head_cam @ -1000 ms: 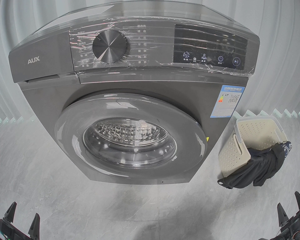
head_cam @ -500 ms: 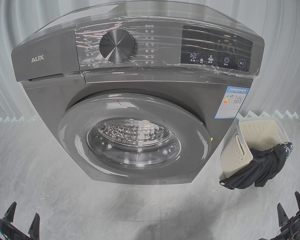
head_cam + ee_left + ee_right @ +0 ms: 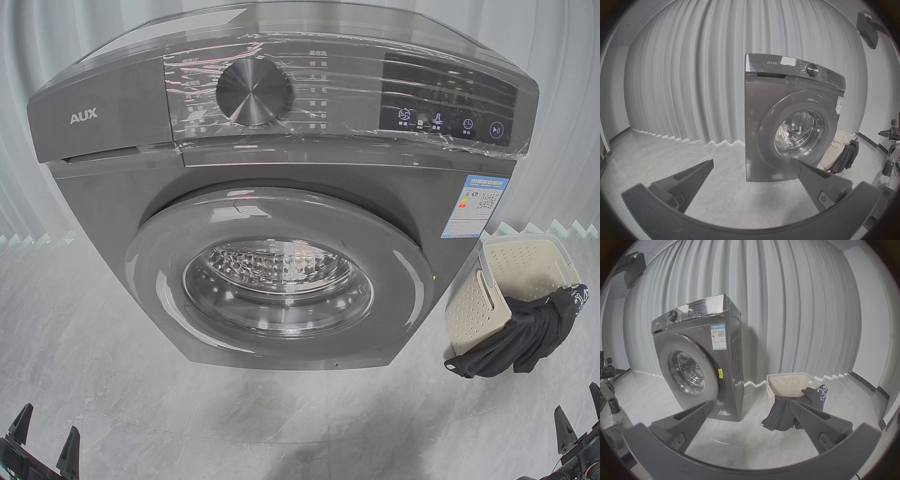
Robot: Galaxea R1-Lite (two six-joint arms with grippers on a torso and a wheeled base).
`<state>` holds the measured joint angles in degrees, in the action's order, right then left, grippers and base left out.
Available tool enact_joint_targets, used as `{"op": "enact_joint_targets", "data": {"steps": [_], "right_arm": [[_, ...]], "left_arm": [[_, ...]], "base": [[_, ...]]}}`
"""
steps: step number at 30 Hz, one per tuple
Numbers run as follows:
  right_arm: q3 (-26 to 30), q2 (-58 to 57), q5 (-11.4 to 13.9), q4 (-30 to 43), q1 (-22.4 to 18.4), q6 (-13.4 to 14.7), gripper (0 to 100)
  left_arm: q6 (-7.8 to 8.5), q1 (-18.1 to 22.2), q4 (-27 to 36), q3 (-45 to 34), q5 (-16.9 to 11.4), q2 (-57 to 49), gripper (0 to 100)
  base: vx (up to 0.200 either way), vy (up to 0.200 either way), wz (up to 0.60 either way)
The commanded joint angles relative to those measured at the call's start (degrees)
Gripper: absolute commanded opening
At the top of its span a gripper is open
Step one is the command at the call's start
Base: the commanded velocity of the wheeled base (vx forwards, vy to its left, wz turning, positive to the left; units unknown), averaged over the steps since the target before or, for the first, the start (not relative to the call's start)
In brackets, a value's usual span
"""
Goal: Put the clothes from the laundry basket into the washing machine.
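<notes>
Fingers of the right gripper stand wide apart, holding nothing; the left gripper is equally spread and bare. Dark limp clothes hang over the front rim of the cream perforated plastic laundry basket, which stands on the floor at 3 o'clock of the grey front-loading washing machine. From the right gripper they lie near, at about 11 o'clock; from the left, well apart at 2 o'clock. Their long axis trails from 2 o'clock on the rim to 8 o'clock on the floor. The right arm looks better placed; the machine's round glass door appears shut.
</notes>
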<state>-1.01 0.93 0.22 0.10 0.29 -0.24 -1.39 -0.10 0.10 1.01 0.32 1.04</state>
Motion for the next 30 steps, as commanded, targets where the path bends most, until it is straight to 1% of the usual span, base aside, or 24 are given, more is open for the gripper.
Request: {"op": "enact_joint_targets", "data": {"steps": [1, 12, 14, 15, 17, 18, 19, 20, 21, 22, 23, 24, 25, 26, 27, 28, 30], "right_arm": [[1.0, -0.9, 0.0, 0.0, 0.1, 0.0, 100], [1.0, -0.9, -0.1, 0.1, 0.0, 0.2, 100], [1.0, -0.9, -0.2, -0.2, 0.0, -0.2, 100], [0.6, -0.9, 0.4, -1.3, 0.0, -0.5, 100], [-3.6, -0.9, 0.9, -3.7, 0.1, -0.3, 100], [-7.3, -0.6, 1.5, -4.3, 0.1, -0.1, 100], [-9.9, 1.2, 2.3, -4.1, 0.2, -0.1, 100], [-12.2, 4.2, 3.6, -3.8, 0.2, -0.1, 100], [-12.8, 5.2, 4.3, -3.6, 0.2, -0.1, 100], [-13.2, 8.4, 6.5, -3.4, 0.2, 0.0, 100], [-13.2, 8.4, 6.5, -3.4, 0.2, 0.0, 100], [-12.8, 14.2, 9.8, -3.7, 0.1, 0.1, 100], [-12.3, 17.0, 11.1, -4.2, 0.2, 0.1, 100], [-12.3, 17.0, 11.1, -4.2, 0.2, 0.1, 100], [-11.9, 23.2, 13.7, -5.3, 0.1, 0.2, 100], [-11.9, 23.2, 13.7, -5.3, 0.1, 0.2, 100], [-11.8, 31.3, 16.9, -9.2, 0.3, -0.7, 100]], "left_arm": [[0.07, 0.0, 0.0, -0.9, 0.0, -0.9, 100], [0.07, 0.0, 0.0, -0.9, 0.0, -0.9, 100], [0.07, 0.0, 0.0, -0.9, 0.0, -0.9, 100], [0.16, 0.0, 0.0, -0.9, 0.0, -0.9, 100], [0.25, 0.0, 0.0, -0.9, 0.1, -0.9, 100], [0.34, 0.0, 0.1, -0.9, 0.1, -0.9, 100], [0.42, 0.0, 0.1, -0.9, 0.1, -0.9, 100], [0.42, 0.0, 0.1, -0.9, 0.1, -0.9, 100], [0.42, 0.0, 0.1, -0.9, 0.1, -0.9, 100], [0.34, 0.0, 0.1, -0.9, 0.1, -0.9, 100], [0.34, 0.0, 0.1, -0.9, 0.1, -0.9, 100], [0.34, 0.0, 0.1, -0.9, 0.1, -0.9, 100], [0.34, 0.0, 0.0, -0.9, 0.1, -0.9, 100], [0.34, 0.0, 0.0, -0.9, 0.1, -0.9, 100], [0.34, 0.0, 0.0, -0.9, 0.1, -0.9, 100], [0.34, 0.0, 0.0, -0.9, 0.1, -0.9, 100], [0.34, 0.0, 0.1, -0.9, 0.1, -0.9, 100]], "base": [[0.0, 0.0, 0.0], [0.0, 0.0, 0.0], [0.0, 0.0, 0.0], [0.0, 0.0, 0.0], [0.0, 0.0, 0.0], [0.0, 0.0, 0.0], [0.0, 0.0, 0.0], [0.0, 0.0, 0.0], [0.0, 0.0, 0.0], [0.0, 0.0, 0.0], [0.0, 0.0, 0.0], [0.0, 0.0, 0.0], [0.0, 0.0, 0.0], [0.0, 0.0, 0.0], [0.0, 0.0, 0.0], [0.0, 0.0, 0.0], [0.0, 0.0, 0.0]]}}
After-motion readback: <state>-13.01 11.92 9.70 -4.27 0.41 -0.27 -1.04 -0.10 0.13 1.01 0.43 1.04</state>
